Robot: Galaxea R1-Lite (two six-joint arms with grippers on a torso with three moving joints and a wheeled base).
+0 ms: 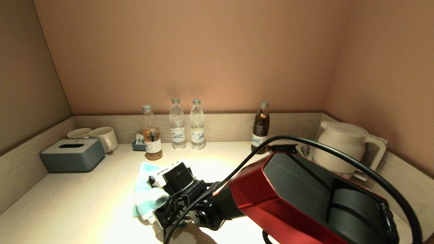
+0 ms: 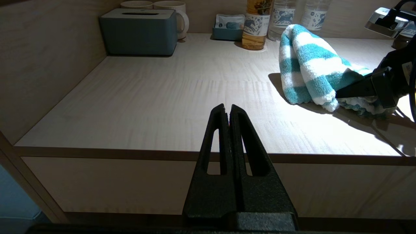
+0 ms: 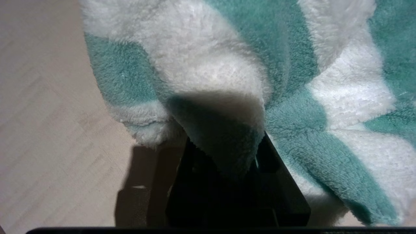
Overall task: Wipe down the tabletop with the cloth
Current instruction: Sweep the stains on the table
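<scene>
A teal-and-white striped cloth lies bunched on the pale wood tabletop, near the front middle. My right gripper is shut on a fold of the cloth and holds it low against the table. In the left wrist view the cloth rises in a hump in front of the right gripper. My left gripper is shut and empty, parked off the table's front edge, left of the cloth. It is out of the head view.
A grey tissue box and two mugs stand at the back left. Several bottles and a small tray line the back wall. A white kettle stands at the back right. Low walls border three sides.
</scene>
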